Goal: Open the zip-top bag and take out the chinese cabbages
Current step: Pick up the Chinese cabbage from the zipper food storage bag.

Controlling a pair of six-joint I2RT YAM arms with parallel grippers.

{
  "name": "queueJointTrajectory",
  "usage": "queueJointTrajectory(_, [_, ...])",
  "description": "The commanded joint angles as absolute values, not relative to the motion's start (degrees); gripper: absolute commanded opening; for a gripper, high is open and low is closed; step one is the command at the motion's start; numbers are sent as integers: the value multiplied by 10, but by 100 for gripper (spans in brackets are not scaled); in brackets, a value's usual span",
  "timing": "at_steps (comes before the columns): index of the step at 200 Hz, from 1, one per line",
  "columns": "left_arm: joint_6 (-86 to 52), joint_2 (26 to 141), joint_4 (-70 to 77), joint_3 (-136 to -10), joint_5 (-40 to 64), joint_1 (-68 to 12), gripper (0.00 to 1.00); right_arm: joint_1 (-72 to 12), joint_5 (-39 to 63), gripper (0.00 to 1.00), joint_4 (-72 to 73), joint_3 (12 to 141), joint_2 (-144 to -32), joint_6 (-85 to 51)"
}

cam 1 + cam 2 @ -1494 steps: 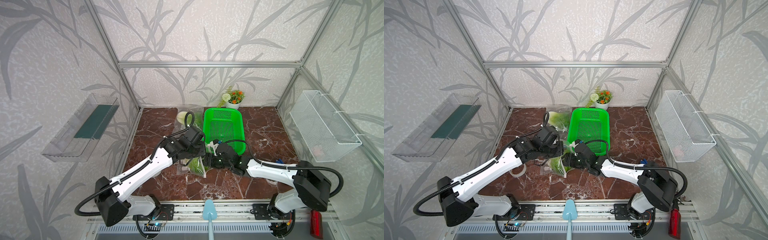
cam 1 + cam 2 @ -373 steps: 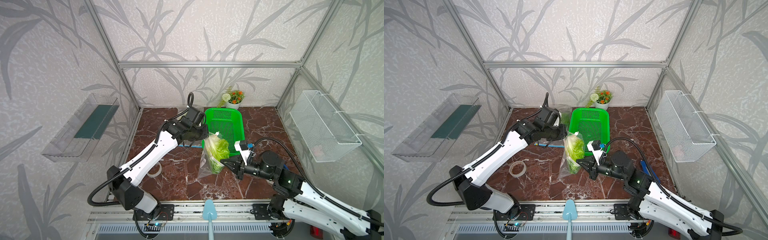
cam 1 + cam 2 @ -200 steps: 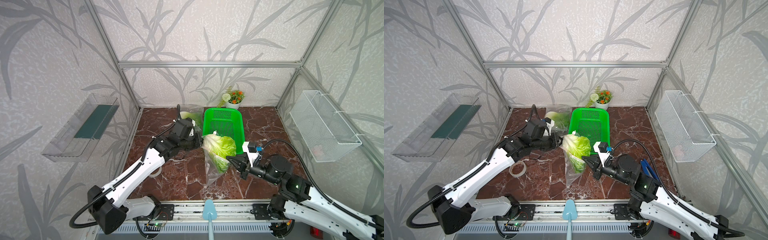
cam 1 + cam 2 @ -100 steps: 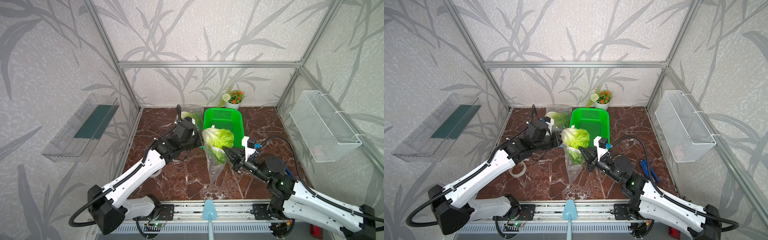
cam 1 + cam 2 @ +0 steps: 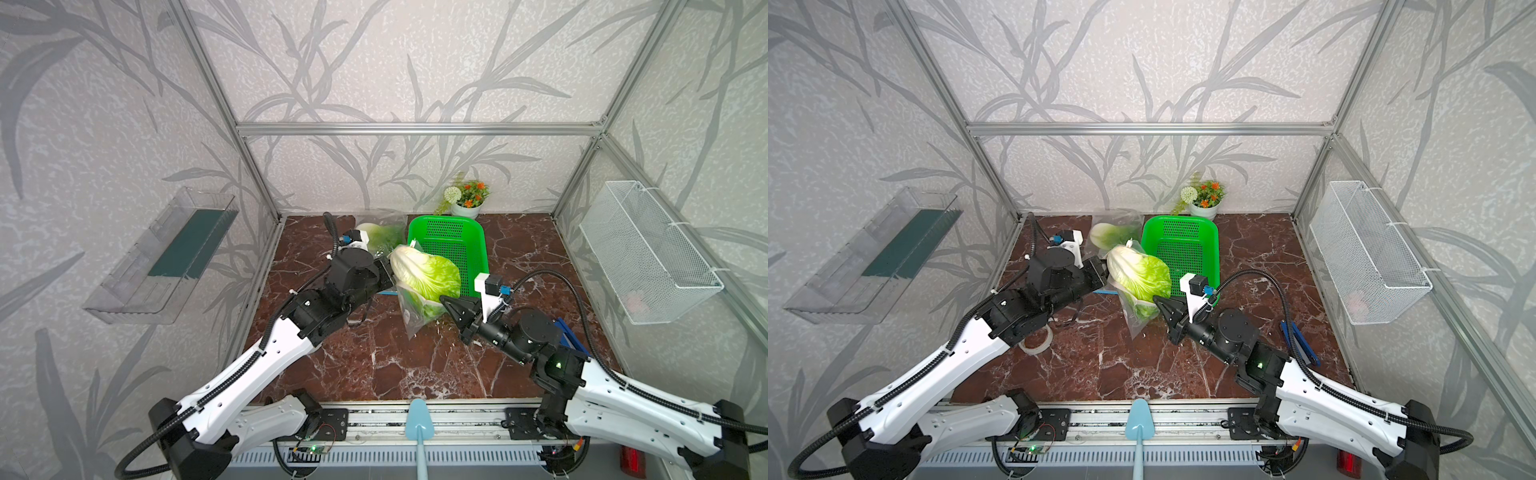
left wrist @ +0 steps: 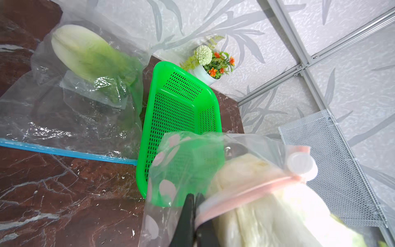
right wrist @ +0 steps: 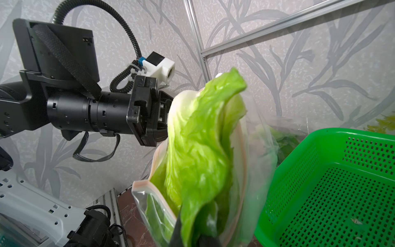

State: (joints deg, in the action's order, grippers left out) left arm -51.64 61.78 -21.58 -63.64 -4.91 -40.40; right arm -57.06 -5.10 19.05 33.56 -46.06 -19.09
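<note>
Green leaf against clear film: treat the step as a straight pull apart. With the right gripper clamped thin on a leaf of the chinese cabbage, and the left gripper pinched flat on the rim of the zip-top bag right at the pink zip strip, draw the head along its own length and hold the rim steady, or ease it the opposite way. Found raised off the marble, just in front of the green basket's near left corner, head partly out of the mouth, bag hanging below.

Go slowly: probably prone to tearing, gripped by one soft leaf only. Better to regrip on the firm white ribs if the leaf starts to stretch. Watch for film clinging to the crinkled leaves; tilt so the mouth gapes. Lower over the basket, a likely place for it, before letting go, not from a height.

Then on to the second cabbage, inside another clear bag with a blue zip strip, lying flat beside the basket's far left side.

No brand, label or lettering legible anywhere; only pale pink blotches printed on the held bag's film
</note>
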Motion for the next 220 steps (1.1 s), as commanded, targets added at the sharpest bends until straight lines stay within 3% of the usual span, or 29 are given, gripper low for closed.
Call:
queueJointTrajectory(1, [-517,630,-190,-652,-21,-410,0,-571,-57,0,138,365,-470,-202])
queueJointTrajectory(17, [-519,646,-199,-657,-7,-410,0,-571,-51,1,135,368,-480,-203])
queueJointTrajectory(25, [-518,652,-199,-657,-2,-411,0,-571,-47,10,135,371,-485,-202])
queueJointTrajectory(37, [-518,658,-203,-657,0,-411,0,-571,-40,29,132,377,-491,-198])
queueJointTrajectory(63, [-512,665,-210,-663,-1,-413,0,-571,-22,45,116,399,-505,-187])
queueJointTrajectory(74, [-511,668,-214,-665,0,-412,0,-570,-23,47,112,405,-511,-185])
queueJointTrajectory(89, [-507,673,-215,-669,4,-415,0,-564,-9,59,114,410,-521,-186])
queueJointTrajectory(139, [-477,689,-217,-681,23,-440,0,-528,4,64,107,433,-546,-197])
queueJointTrajectory(154, [-463,692,-226,-686,29,-452,0,-517,2,58,112,438,-552,-201])
queueJointTrajectory(170, [-453,693,-242,-688,24,-460,0,-514,-6,17,124,439,-554,-202])
queueJointTrajectory(181, [-452,692,-250,-685,18,-460,0,-512,-10,0,126,441,-555,-201])
queueJointTrajectory(220, [-455,678,-315,-690,-87,-460,0,-511,-4,0,177,414,-521,-205])
